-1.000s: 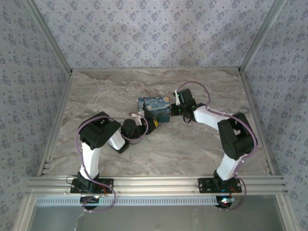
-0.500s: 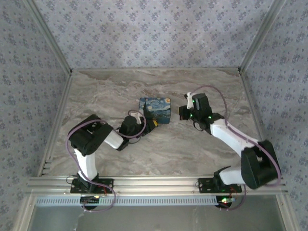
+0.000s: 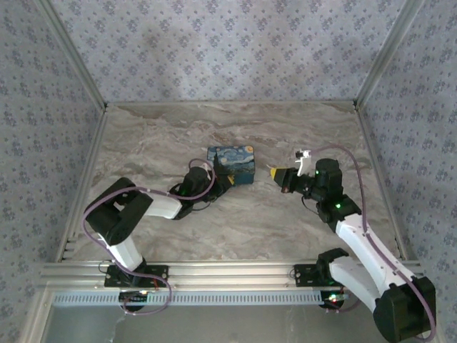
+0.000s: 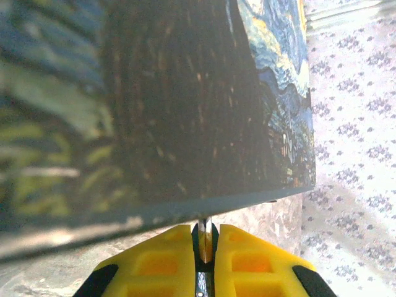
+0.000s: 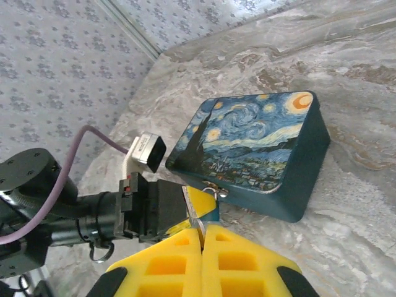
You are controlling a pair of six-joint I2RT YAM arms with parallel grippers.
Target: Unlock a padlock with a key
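Half of padlock [image 5: 218, 191] behind L jaws.

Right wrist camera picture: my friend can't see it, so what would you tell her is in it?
A blue starry-night box sits on a marble table, and the left claw is right at its front edge. At the bottom, the right claw has its yellow fingers pressed together with a thin silver sliver at their tips.

Two grippers, left gripper [image 3: 229, 184] and right gripper [image 3: 274, 172], one printed box [image 3: 231, 161], one table [image 3: 153, 143]
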